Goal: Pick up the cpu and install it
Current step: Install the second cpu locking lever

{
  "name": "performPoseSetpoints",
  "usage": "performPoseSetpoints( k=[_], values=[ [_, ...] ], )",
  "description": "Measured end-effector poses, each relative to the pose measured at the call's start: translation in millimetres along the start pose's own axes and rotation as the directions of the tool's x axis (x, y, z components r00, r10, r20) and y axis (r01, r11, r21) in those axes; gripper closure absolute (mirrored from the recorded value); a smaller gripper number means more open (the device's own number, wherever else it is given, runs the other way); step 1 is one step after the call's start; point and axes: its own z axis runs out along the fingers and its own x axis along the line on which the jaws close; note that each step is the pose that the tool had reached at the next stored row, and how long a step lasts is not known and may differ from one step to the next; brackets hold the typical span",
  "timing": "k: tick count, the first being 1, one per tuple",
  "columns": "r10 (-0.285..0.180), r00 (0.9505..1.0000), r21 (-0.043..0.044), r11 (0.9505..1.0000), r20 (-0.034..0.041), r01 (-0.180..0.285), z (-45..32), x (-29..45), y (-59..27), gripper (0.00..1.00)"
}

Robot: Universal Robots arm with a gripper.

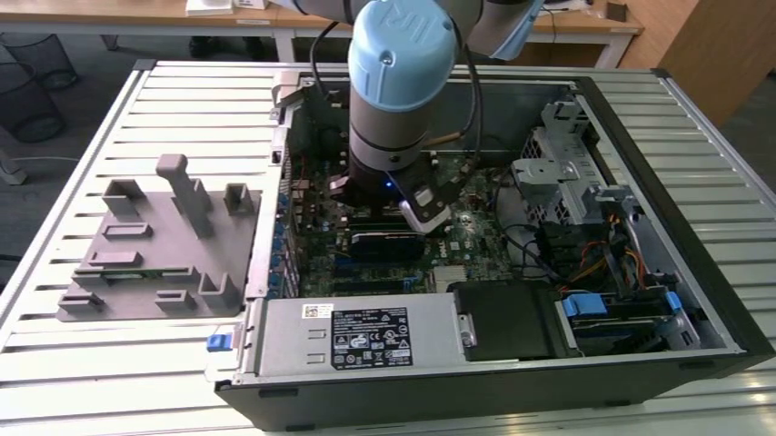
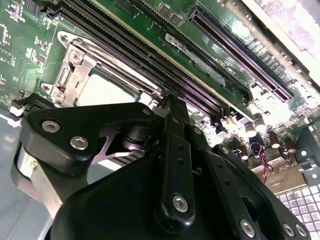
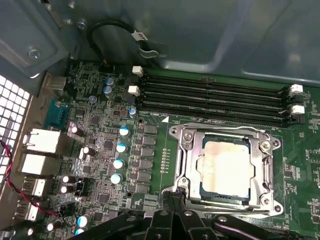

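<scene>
You've got a slatted metal table (image 1: 73, 363) with an open computer case (image 1: 679, 118) lying on it, side panel off. The arm (image 1: 394, 82) comes down from above into the middle of the case, over the green motherboard (image 3: 150, 165). On the table, at the exterior view's left of the case and just beside it, sits a grey plastic fixture (image 1: 158, 245) with upright blocks. Inside the case the power supply (image 1: 352, 331) lies along the near edge. On the board you see four long memory slots (image 3: 215, 100) running side by side, and next to them the metal socket frame (image 3: 182, 150). The cpu (image 3: 227, 167) lies flat inside that frame, silvery top up with some smeared marks on it; in the second wrist view it shows as a pale patch (image 2: 107, 90) inside the same frame. The gripper (image 3: 172, 200) hangs just beside one edge of the socket frame, close above the board, and in both wrist views (image 2: 170, 100) its jaws look brought together with nothing between them, so it has hold of no part. A row of small blue-topped capacitors (image 3: 120, 147) stands near the socket.
</scene>
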Motion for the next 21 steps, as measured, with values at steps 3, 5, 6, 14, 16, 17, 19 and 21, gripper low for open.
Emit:
performPoseSetpoints(
  k=[3,5,6,14,16,17,19,21],
  values=[
    [0.000,1.0000,-0.0057,1.0000,0.0010,0.000,1.2,1.1,-0.1,0.89],
    [0.000,1.0000,-0.0082,1.0000,0.0012,0.000,1.7,1.4,-0.2,0.89],
    [0.000,1.0000,-0.0092,1.0000,0.0013,0.000,1.8,1.7,-0.2,0.89],
    [0.000,1.0000,-0.0155,0.9999,0.0020,0.000,2.1,3.4,0.0,0.89],
    [-0.001,1.0000,-0.0166,0.9999,0.0020,0.001,2.2,3.9,0.1,0.89],
    [-0.001,1.0000,-0.0172,0.9999,0.0021,0.001,2.2,4.1,0.1,0.89],
    [-0.001,1.0000,-0.0184,0.9998,0.0021,0.001,2.5,4.3,0.2,0.89],
    [-0.001,1.0000,-0.0204,0.9998,0.0024,0.001,2.9,4.3,0.4,0.89]
  ],
)
